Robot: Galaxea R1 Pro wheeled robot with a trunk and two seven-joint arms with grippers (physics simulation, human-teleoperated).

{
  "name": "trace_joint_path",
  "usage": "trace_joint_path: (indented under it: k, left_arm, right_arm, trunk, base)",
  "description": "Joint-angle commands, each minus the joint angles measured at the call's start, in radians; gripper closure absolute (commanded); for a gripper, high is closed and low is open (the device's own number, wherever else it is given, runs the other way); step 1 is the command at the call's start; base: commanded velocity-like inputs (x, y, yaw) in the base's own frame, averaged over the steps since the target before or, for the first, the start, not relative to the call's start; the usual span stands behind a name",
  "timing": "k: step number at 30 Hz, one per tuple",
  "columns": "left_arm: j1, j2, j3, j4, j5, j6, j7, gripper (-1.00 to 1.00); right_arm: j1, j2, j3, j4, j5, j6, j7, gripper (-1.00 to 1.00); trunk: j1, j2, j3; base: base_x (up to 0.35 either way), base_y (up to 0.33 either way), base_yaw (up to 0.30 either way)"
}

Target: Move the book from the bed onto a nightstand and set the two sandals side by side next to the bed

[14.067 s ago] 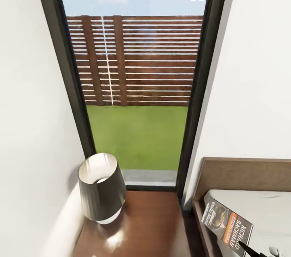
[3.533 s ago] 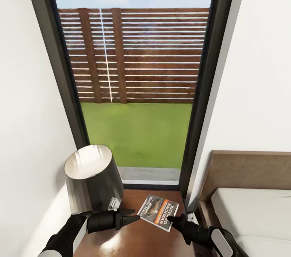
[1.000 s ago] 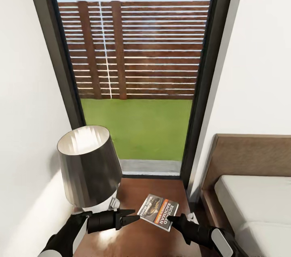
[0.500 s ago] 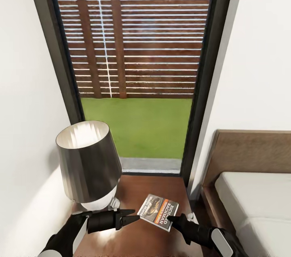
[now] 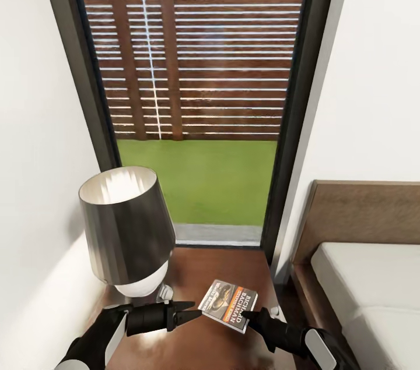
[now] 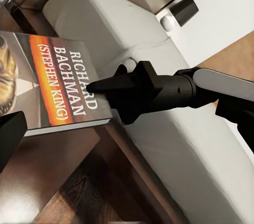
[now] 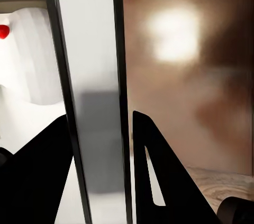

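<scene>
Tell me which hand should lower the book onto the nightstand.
Right. The right hand has its fingers straddling the edge of the book above the nightstand; the left hand merely points at the opposite edge.

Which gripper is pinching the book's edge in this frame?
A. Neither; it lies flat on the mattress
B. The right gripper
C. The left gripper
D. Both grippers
B: the right gripper is closed on the near corner of the book above the nightstand, while the left gripper points at its other edge without clamping it.
</scene>
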Motion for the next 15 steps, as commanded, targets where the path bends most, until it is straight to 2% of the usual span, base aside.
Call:
trace_joint_path:
  k: [1,15]
  left_arm:
    - [-0.001,0.0,0.001,0.0,0.002,0.01,-0.003,-1.0]
    - [-0.001,0.0,0.001,0.0,0.003,0.01,-0.002,-1.0]
  right_arm:
    - [-0.001,0.0,-0.004,0.0,-0.001,0.007,0.002,1.0]
    - [-0.001,0.0,-0.004,0.0,-0.001,0.007,0.002,1.0]
  trunk:
    - [0.004,-0.008,-0.004]
    - [0.057,-0.106,-0.048]
  base:
    - [0.0,0.0,0.0]
    - [0.0,0.0,0.0]
